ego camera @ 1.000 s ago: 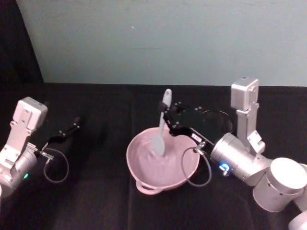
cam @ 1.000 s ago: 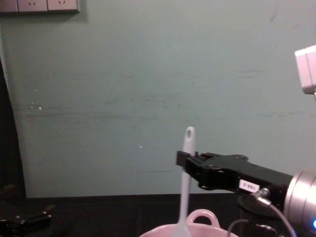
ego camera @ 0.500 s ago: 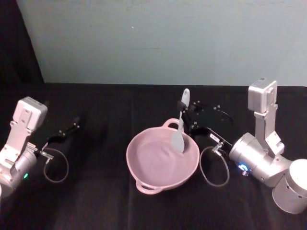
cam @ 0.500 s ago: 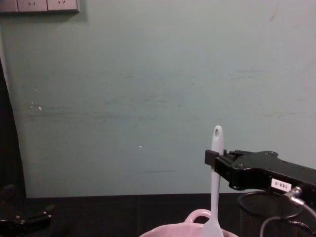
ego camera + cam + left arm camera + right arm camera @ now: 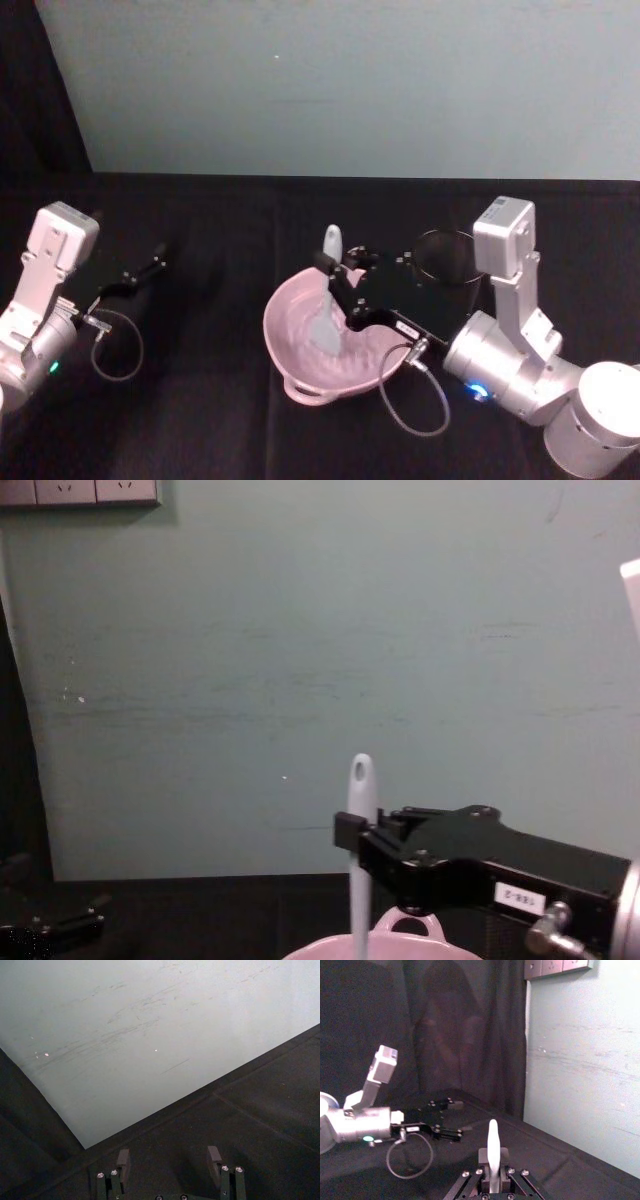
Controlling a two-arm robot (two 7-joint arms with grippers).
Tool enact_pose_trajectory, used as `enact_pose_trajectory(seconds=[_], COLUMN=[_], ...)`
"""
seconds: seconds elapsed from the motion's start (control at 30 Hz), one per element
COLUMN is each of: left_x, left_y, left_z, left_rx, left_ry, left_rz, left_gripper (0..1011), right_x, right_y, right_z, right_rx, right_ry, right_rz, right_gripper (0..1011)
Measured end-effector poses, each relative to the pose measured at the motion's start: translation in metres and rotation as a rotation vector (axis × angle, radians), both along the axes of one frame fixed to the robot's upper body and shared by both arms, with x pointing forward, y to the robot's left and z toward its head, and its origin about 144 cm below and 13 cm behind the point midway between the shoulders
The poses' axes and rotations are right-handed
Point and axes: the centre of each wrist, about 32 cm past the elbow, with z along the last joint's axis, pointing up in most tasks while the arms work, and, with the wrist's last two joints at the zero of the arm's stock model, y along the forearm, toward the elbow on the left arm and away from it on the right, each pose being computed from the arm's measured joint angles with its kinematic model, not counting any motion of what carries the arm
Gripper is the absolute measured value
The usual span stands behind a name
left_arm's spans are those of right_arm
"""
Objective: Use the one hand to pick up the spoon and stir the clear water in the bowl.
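The pale pink bowl [image 5: 287, 322] sits at the table's middle, with its loop handle [image 5: 404, 921] on the far rim. My right gripper [image 5: 338, 277], black and boxy, reaches over the bowl from the right and is shut on the white spoon [image 5: 329, 285] by its handle. The spoon stands nearly upright, its flat head down in the water left of the bowl's centre and its holed end [image 5: 361, 771] up. In the right wrist view the handle [image 5: 493, 1149] rises between the closed fingers [image 5: 484, 1157]. My left gripper [image 5: 138, 277] rests open at the far left.
A black wire-mesh cup [image 5: 447, 258] stands just behind and to the right of the bowl, close to my right forearm. A loose cable loop [image 5: 405, 398] hangs from the right wrist in front of the bowl. A pale green wall [image 5: 350, 80] bounds the black table at the back.
My right gripper swung the spoon to the bowl's right rim, then back left and nearer. The spoon head still sits in the water. The left arm has not moved.
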Motion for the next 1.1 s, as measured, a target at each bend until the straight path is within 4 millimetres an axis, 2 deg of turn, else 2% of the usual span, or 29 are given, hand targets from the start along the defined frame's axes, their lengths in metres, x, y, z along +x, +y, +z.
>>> enact_pose_trajectory(seconds=[0.27, 0.47, 0.77, 1.1], left_x=[0.0, 0.0, 0.0, 0.0], left_y=[0.0, 0.0, 0.0, 0.0], left_z=[0.0, 0.0, 0.0, 0.0], left_rx=[0.0, 0.0, 0.0, 0.0], left_ry=[0.0, 0.0, 0.0, 0.0], left_rz=[0.0, 0.0, 0.0, 0.0], left_gripper=[1005, 1005, 1005, 1005], right_x=[0.011, 0.024, 0.039, 0.038], right_y=[0.015, 0.015, -0.004, -0.023], right_z=[-0.005, -0.007, -0.008, -0.005], right_rx=[0.058, 0.081, 0.091, 0.079], right_ry=[0.036, 0.054, 0.047, 0.029], right_rz=[0.001, -0.039, -0.139, -0.185], right_gripper=[112, 112, 112, 112])
